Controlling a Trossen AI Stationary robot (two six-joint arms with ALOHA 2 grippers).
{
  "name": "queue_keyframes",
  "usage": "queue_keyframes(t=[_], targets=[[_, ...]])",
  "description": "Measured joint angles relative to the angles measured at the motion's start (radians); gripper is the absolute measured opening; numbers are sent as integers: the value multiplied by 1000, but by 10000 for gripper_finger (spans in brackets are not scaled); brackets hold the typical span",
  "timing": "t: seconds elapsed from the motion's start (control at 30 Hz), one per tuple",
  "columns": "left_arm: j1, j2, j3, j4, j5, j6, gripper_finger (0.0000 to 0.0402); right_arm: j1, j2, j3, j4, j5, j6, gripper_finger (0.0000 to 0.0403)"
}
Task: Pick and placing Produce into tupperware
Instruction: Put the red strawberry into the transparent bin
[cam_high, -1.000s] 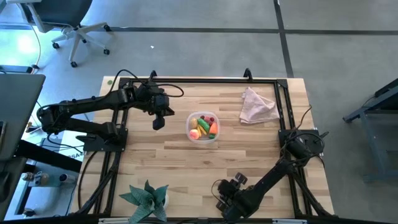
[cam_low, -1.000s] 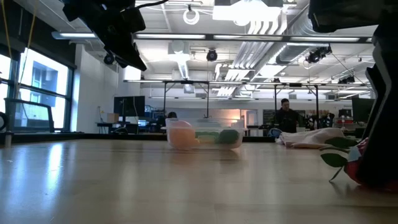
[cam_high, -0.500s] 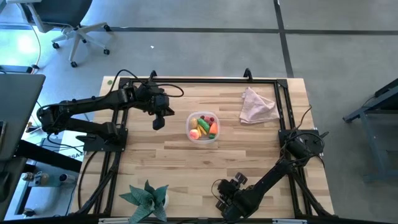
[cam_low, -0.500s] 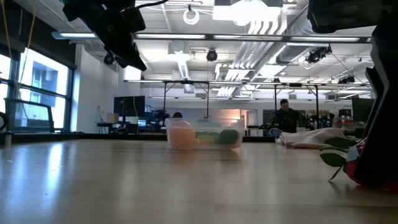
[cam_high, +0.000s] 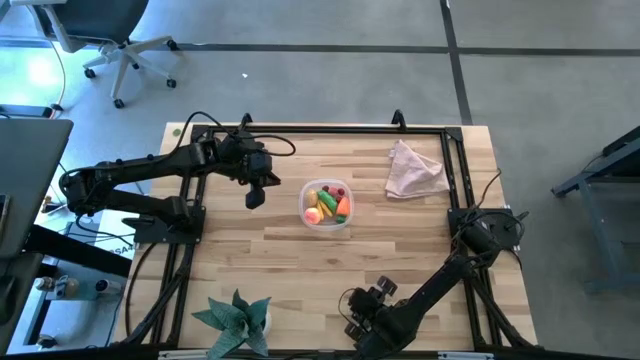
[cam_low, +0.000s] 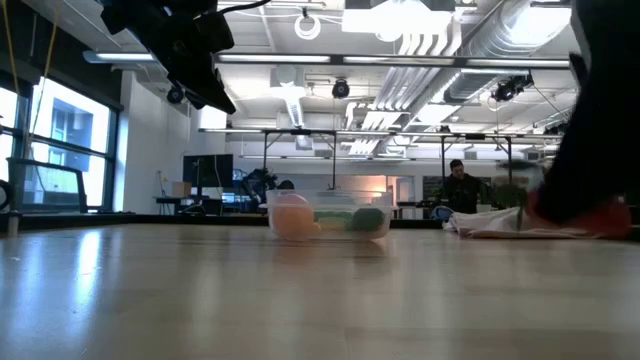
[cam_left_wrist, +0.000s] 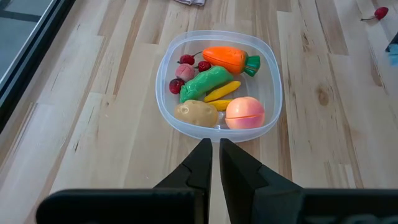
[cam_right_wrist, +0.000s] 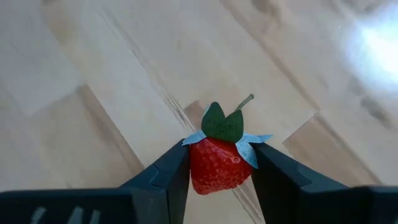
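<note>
The clear tupperware (cam_high: 326, 205) stands mid-table and holds a carrot (cam_left_wrist: 229, 59), a green pepper (cam_left_wrist: 206, 82), yellow sticks, a potato (cam_left_wrist: 195, 112), cherries and a pink-red piece (cam_left_wrist: 244, 112). My left gripper (cam_high: 255, 195) hangs shut and empty above the table, left of the tupperware; its fingers show in the left wrist view (cam_left_wrist: 214, 155). My right gripper (cam_high: 358, 318) is near the table's near edge, shut on a red strawberry (cam_right_wrist: 216, 165) with green leaves. The strawberry shows as a red blur in the low view (cam_low: 585, 212). My right gripper pinches the strawberry's two red sides (cam_right_wrist: 198, 167) between its two fingers, just below the leaf crown. The leaves and stem (cam_right_wrist: 225, 123) point away from the wrist. The fingers come from above, slanting down. The strawberry is lifted clear of the table.
A pinkish-beige cloth (cam_high: 415, 170) lies at the far right. A green fake plant (cam_high: 235, 318) stands at the near left edge. Black frame rails (cam_high: 320, 130) run around the table. Bare wood lies between the right gripper and the tupperware. People show in the room behind.
My right gripper has risen from the table with the strawberry, which sat low at the near edge and now hangs higher, blurred by motion. My left gripper and the tupperware have kept still.
</note>
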Motion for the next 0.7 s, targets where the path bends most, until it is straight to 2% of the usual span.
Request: queue_keyframes(t=[0.2, 0.47, 0.7], targets=[[0, 0, 0, 0, 0, 0, 21, -53, 0, 146, -200, 74, -61, 138], [0, 0, 0, 0, 0, 0, 21, -199, -1, 409, -462, 235, -269, 138], [0, 0, 0, 0, 0, 0, 21, -411, -2, 524, -482, 217, -528, 138]])
